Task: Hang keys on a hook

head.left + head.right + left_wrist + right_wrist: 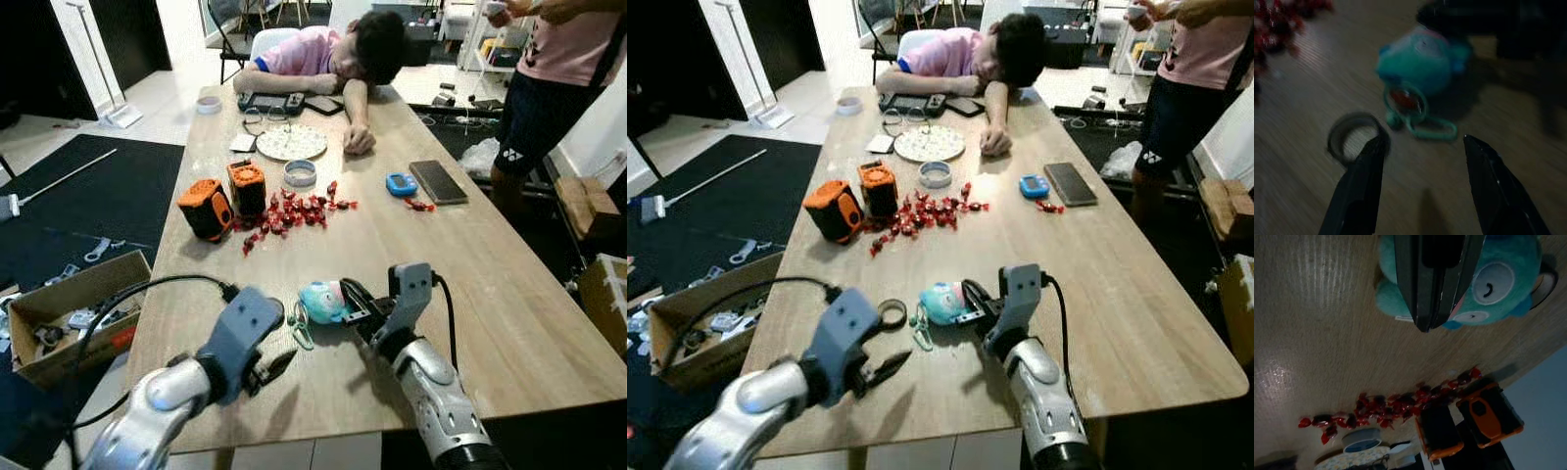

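Lying on the wooden table (490,294), the keys' teal plush charm (323,301) sits pinched at the tips of the right gripper (361,311). It looks soft and light; its stiff green clip (1432,129), just ahead of the left gripper (1422,147)'s spread fingers (1364,181), seems the surer hold. A tape ring (1352,137) lies beside one fingertip.

The setting is a lived-in room of a home used partly as a work area. A long wooden table (509,323) fills the centre of the frame, carrying a scatter of red wrapped sweets (294,213), a patterned plate (291,142) and a phone (438,181). At upper left lie pale floor tiles (147,103) and a dark rug (88,196); at lower left an open cardboard box (69,318) holds tools, and chairs (230,39) stand at top centre.
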Available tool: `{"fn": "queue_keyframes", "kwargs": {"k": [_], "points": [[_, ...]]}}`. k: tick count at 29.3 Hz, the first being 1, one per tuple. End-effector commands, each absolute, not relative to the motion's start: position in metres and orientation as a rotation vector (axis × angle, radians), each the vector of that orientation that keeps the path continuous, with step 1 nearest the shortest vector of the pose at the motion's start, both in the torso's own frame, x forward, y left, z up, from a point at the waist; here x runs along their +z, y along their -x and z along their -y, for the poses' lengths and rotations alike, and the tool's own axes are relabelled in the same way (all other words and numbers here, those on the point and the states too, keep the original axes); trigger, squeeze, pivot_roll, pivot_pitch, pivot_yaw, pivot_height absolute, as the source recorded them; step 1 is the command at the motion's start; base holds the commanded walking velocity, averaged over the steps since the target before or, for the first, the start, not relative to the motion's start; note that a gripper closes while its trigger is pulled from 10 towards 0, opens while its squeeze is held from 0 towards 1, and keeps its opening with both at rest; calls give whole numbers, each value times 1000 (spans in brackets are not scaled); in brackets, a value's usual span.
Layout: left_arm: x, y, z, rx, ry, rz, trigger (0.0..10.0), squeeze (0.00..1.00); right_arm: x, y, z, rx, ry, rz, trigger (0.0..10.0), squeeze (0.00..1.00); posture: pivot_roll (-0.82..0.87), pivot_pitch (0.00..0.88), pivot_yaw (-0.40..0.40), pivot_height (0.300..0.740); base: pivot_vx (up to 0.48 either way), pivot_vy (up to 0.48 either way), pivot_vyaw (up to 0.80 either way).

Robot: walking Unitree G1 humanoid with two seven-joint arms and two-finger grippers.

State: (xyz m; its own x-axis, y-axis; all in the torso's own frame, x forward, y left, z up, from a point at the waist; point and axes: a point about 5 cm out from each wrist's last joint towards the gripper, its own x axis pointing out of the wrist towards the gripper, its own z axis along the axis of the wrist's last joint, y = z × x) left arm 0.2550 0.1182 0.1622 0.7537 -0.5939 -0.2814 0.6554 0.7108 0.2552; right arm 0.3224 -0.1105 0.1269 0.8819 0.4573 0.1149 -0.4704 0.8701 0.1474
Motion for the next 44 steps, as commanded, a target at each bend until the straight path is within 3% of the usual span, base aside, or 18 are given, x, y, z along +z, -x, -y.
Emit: {"fn": "queue_keyframes", "kwargs": {"k": [1,11,27,28,29,30,32,33,34,35,41,42,43,44], "points": [[157,-258,-116,-685,-369,-209,10000,0,120,-321,110,483,-187,45,10000,0,192,153,34,740,0,0,0],[171,-274,-99,-705,-430,-156,10000,0,120,-323,101,515,-196,39,10000,0,197,154,33,740,0,0,0],[139,-289,-90,-618,-492,-244,10000,0,120,-323,91,553,-203,34,10000,0,192,154,30,740,0,0,0],[139,-289,-89,-613,-462,-245,6980,0,118,-322,90,556,-203,29,10000,0,190,153,30,740,0,0,0],[139,-289,-89,-613,-462,-245,6980,0,118,-322,90,556,-203,29,10000,0,190,153,30,740,0,0,0],[139,-288,-88,-616,-451,-245,4627,0,118,-322,90,556,-203,27,10000,0,190,153,30,740,0,0,0],[140,-287,-87,-618,-438,-245,4627,0,117,-322,90,556,-203,25,10000,0,191,149,29,740,0,0,0],[140,-287,-86,-621,-427,-244,1059,0,117,-322,90,557,-203,24,10000,0,191,149,29,740,0,0,0],[140,-287,-86,-621,-427,-244,1059,0,117,-322,90,557,-203,24,10000,0,191,149,29,740,0,0,0],[140,-287,-86,-620,-414,-244,0,0,117,-322,90,557,-203,23,10000,0,193,146,27,740,0,0,0],[147,-290,-90,-593,-340,-223,0,0,116,-324,90,557,-197,20,10000,0,195,142,27,740,0,0,0],[152,-290,-91,-586,-313,-202,1882,0,116,-324,90,556,-196,21,10000,0,195,142,27,740,0,0,0],[158,-290,-93,-587,-288,-177,10000,0,116,-324,91,555,-196,21,10000,0,193,143,29,740,0,0,0],[158,-290,-93,-587,-288,-177,10000,0,116,-324,91,555,-196,21,10000,0,193,143,29,740,0,0,0]]}}
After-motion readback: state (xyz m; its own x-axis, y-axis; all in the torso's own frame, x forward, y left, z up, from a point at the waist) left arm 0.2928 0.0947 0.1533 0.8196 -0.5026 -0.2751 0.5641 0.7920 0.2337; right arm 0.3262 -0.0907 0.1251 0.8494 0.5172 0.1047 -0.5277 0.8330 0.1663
